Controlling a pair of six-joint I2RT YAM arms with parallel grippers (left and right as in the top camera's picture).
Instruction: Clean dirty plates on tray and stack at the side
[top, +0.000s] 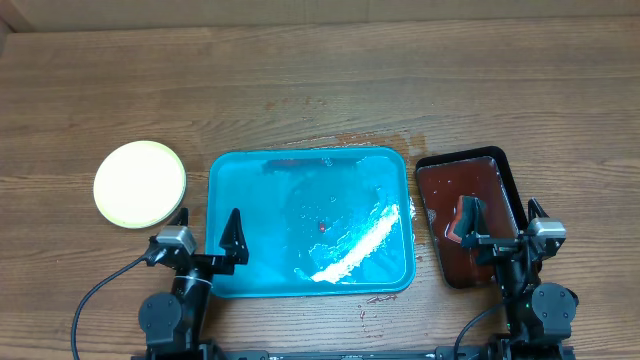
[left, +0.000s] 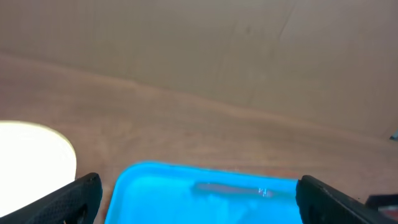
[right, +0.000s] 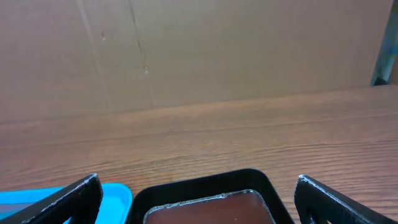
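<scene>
The left pincer (top: 198, 248) stands with its jaws wide apart and nothing between them. It is raised at the worktop's near edge, one finger over the turquoise tray (top: 300, 153) and the other outside the tray's left rim. The right pincer (top: 500, 222) is spread just as wide and is also empty, at the near edge above the near end of the dark tray (top: 505, 165), which holds reddish-brown liquid.

The turquoise tray lies mid-worktop toward the near edge. Its floor is wet, with pale streaks of glare and a small red speck (top: 320, 225) near the centre. The dark tray lies just beside it on the right, slightly angled.

The plates (top: 140, 183) sit on the worktop just left of the turquoise tray, apart from it. From above only a pale yellow-green top plate shows, with no smear, and how many lie under it cannot be told.

The worktop (top: 320, 70) is brown wood-grain board. Water drops (top: 385, 140) spot it by the tray's far-right corner and along its near rim. A black cable (top: 95, 300) loops at the near-left. Beyond the far edge stands a plain cardboard wall (right: 199, 50) with a vertical seam.
</scene>
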